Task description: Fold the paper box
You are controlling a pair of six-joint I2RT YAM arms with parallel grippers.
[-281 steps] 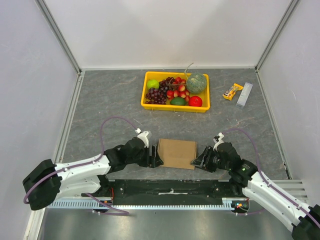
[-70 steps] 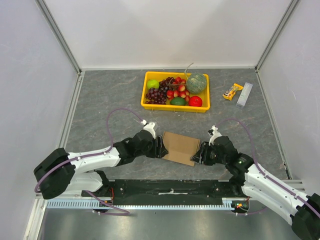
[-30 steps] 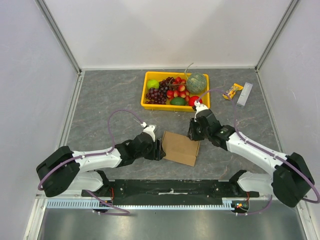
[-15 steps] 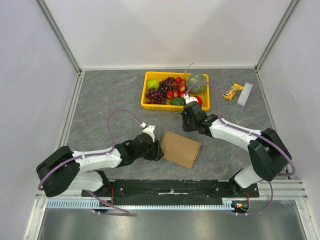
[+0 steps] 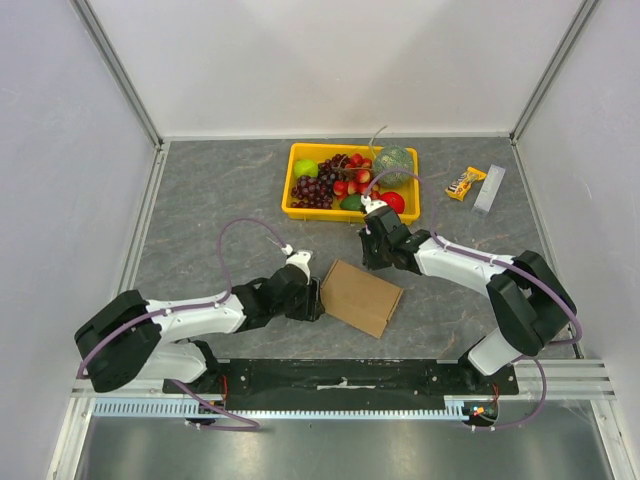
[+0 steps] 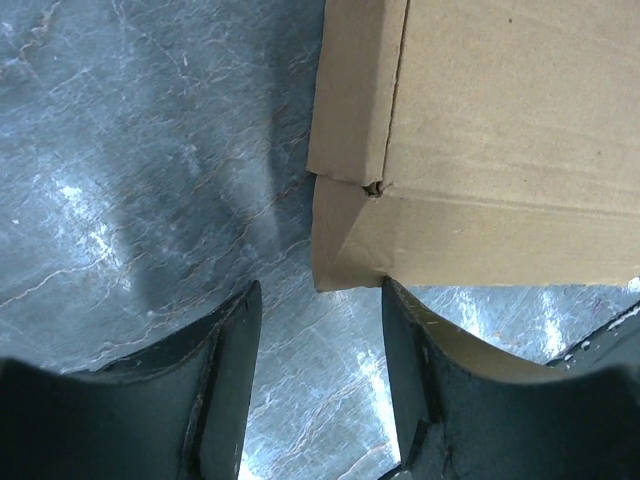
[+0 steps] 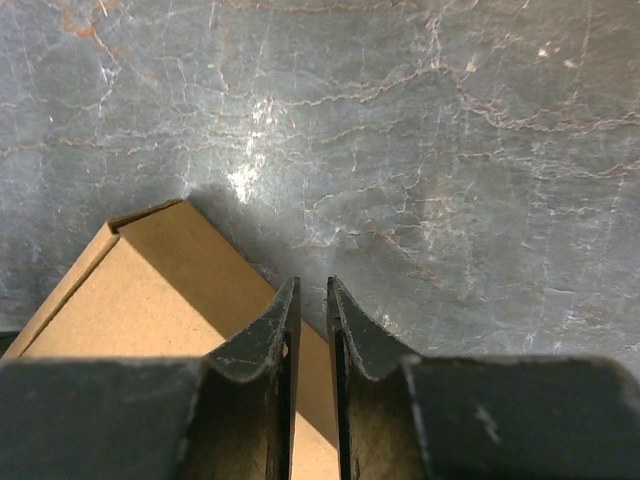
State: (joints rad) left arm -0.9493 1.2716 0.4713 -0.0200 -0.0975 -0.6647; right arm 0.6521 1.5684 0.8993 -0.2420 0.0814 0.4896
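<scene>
Near the counter's (image 5: 220, 200) front edge the paper box (image 5: 362, 297) lies flat, long axis left-right, right end skewed nearer the arms. Left jaws gape released at its left corner; right jaws, nearly clenched, grasp nothing.
</scene>
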